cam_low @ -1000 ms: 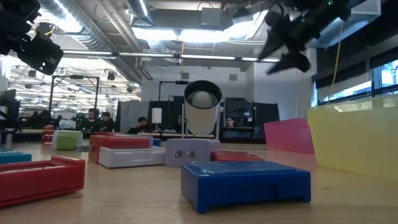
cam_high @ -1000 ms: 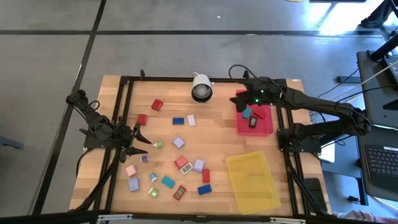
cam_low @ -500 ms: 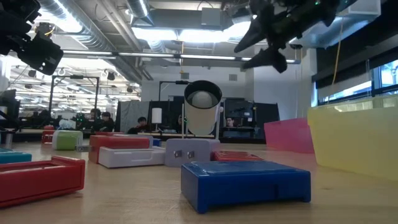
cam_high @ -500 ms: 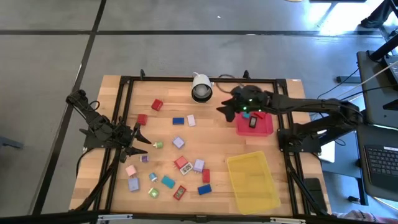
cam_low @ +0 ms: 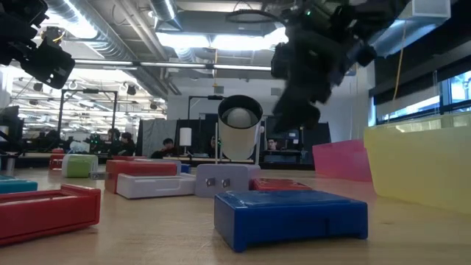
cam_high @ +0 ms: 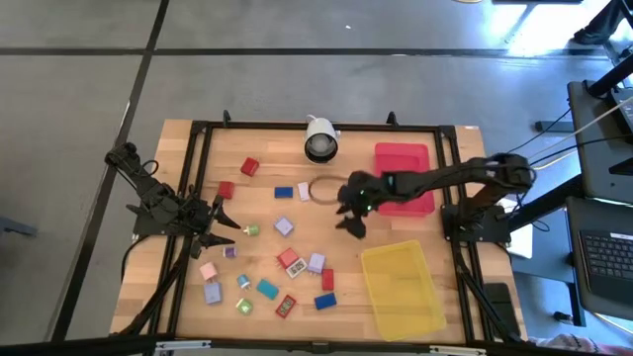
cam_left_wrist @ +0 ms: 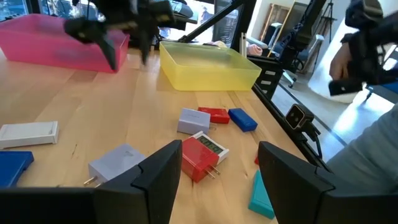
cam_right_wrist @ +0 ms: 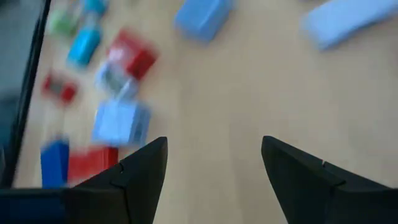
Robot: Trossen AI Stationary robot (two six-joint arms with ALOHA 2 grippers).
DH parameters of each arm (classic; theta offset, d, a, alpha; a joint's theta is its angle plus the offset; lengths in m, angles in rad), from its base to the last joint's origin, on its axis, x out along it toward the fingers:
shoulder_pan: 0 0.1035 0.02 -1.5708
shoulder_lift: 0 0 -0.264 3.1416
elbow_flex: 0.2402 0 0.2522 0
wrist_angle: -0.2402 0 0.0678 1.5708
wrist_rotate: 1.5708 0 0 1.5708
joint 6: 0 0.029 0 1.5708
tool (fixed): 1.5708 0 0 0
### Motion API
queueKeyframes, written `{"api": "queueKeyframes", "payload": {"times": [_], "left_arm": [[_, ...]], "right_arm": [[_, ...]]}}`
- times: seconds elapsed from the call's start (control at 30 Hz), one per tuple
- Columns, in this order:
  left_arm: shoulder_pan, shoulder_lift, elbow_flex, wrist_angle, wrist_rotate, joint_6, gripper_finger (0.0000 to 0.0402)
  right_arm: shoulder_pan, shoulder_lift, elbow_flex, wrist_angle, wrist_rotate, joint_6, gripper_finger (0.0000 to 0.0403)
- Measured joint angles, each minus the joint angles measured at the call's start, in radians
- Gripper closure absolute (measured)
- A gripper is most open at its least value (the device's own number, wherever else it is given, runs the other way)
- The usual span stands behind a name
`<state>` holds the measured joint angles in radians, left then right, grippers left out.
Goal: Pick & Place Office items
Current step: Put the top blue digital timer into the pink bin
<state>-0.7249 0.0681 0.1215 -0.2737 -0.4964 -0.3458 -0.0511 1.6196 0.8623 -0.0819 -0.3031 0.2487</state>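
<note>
Right end effector (cam_high: 348, 210) — fingers spread wide, holding nothing — hangs over mid-surface (cam_high: 336, 252) beside my red tray (cam_high: 404, 178). Office items (cam_high: 290, 261) lie scattered near my left end effector (cam_high: 226, 220), open too.

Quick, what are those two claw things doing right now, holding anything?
Left end effector: open, empty, at the table's left edge.
Right end effector: open, empty, above mid-table beside the red tray.
</note>
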Motion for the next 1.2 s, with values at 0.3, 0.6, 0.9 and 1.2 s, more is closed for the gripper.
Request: {"api": "queueKeyframes", "payload": {"times": [0.3, 0.6, 0.9, 1.2], "left_arm": [[0.0, 0.0, 0.0, -0.013, 0.003, 0.034, 0.0194], [0.0, 0.0, 0.0, -0.061, 0.019, 0.114, 0.0194], [0.0, 0.0, 0.0, -0.061, 0.022, 0.114, 0.0194], [0.0, 0.0, 0.0, -0.06, 0.104, 0.071, 0.0194]], "right_arm": [[0.119, 0.075, 0.0, 0.034, -0.057, -0.264, 0.0157], [0.118, 0.075, 0.0, 0.042, -0.109, -0.309, 0.0162], [0.134, 0.046, 0.0, -0.088, -0.258, -0.523, 0.0163], [0.201, 0.047, 0.0, -0.059, -0.266, -0.692, 0.0163]]}}
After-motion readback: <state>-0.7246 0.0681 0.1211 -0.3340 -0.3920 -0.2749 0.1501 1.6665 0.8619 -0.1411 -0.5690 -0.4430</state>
